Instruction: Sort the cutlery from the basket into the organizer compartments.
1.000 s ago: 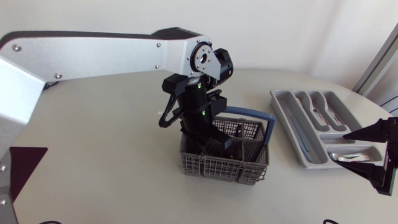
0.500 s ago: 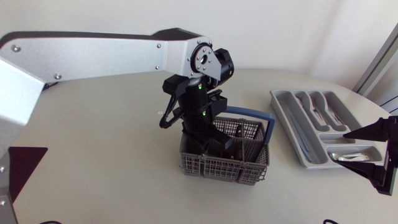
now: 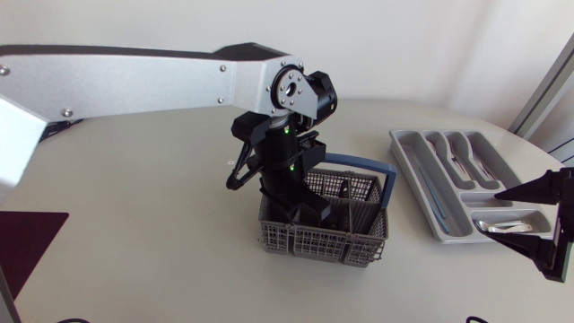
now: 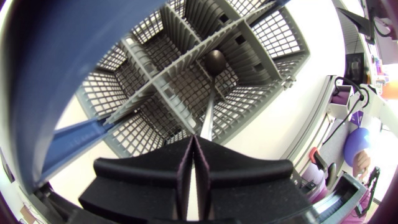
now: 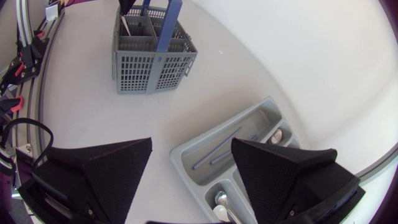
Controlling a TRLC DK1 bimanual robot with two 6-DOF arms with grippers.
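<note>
The grey mesh basket (image 3: 296, 239) with a blue handle stands mid-table. My left gripper (image 3: 309, 208) reaches down into it. In the left wrist view that gripper (image 4: 194, 142) is shut on the thin handle of a spoon (image 4: 212, 87), whose bowl rests on the basket floor (image 4: 180, 93) beside a divider. The grey organizer (image 3: 429, 199) lies to the right, with cutlery in several compartments. My right gripper (image 3: 529, 215) hovers open at its near right end. From the right wrist, the gripper (image 5: 193, 168) has its wide-apart fingers over the organizer (image 5: 186, 152), the basket (image 5: 152, 59) far ahead.
The basket's blue handle (image 3: 363, 165) arches right beside my left wrist. Spoons (image 5: 221, 202) lie in the organizer compartment nearest my right gripper. Bare tabletop (image 3: 161, 224) stretches to the left of the basket and between basket and organizer.
My left gripper's fingers have come together on the spoon handle inside the basket, and the left arm has shifted slightly. The right arm has not moved.
</note>
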